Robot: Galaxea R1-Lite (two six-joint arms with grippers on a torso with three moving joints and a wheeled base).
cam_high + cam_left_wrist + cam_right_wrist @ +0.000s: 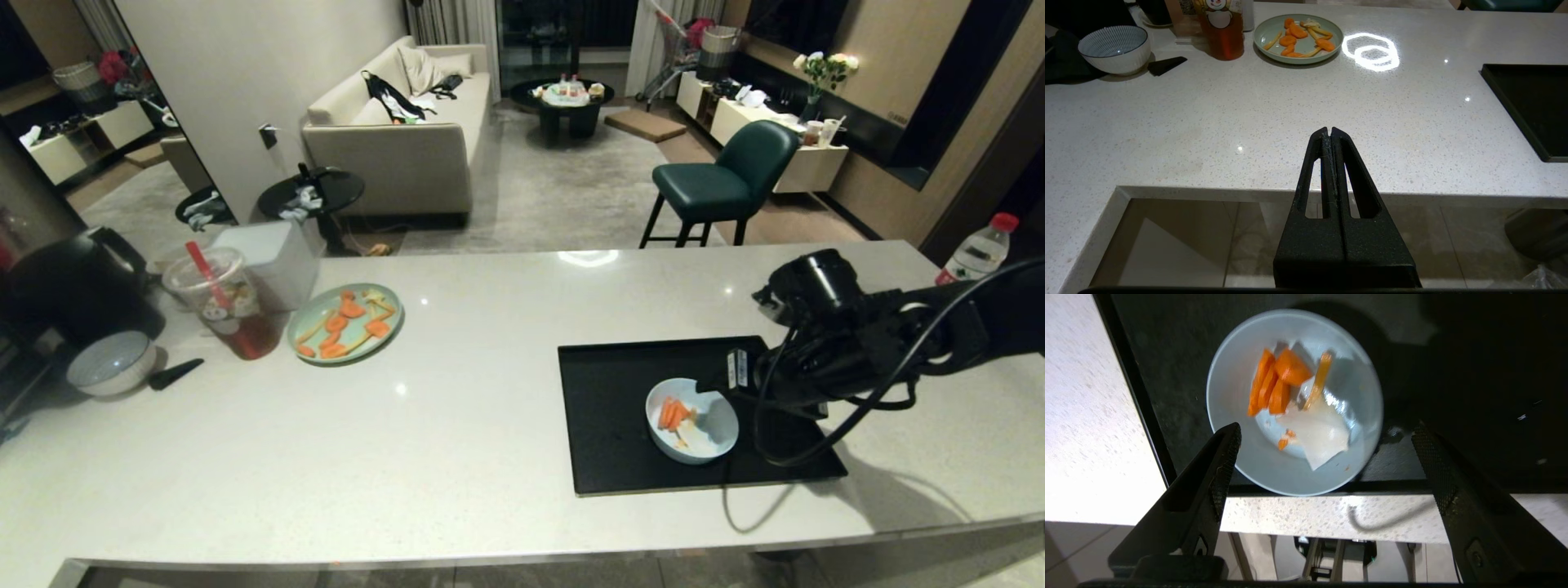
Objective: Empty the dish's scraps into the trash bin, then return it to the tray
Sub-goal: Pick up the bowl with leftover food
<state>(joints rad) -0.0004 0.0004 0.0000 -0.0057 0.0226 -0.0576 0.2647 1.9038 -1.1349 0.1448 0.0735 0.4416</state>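
Observation:
The pale-blue dish [712, 439] sits on the black tray [608, 408], close to the tray's near edge. Inside it lie the scraps [673, 413]: orange carrot sticks and a pale flat piece. My right gripper [722, 390] reaches in from the right and hovers at the dish's right side. In the right wrist view this gripper [1326, 430] is open wide above the dish [1249, 465], the scraps [1274, 384] and the tray [1453, 355], holding nothing. My left gripper [1331, 130] is shut and parked off the counter's front edge. I cannot make out the trash bin.
At the counter's left are a mint-green plate [347, 322] of carrot pieces, a drink cup [224, 302], a white patterned bowl [110, 363] and a black kettle [73, 282]. A water bottle [980, 249] stands far right. Crinkly clear plastic [1545, 279] shows below the counter.

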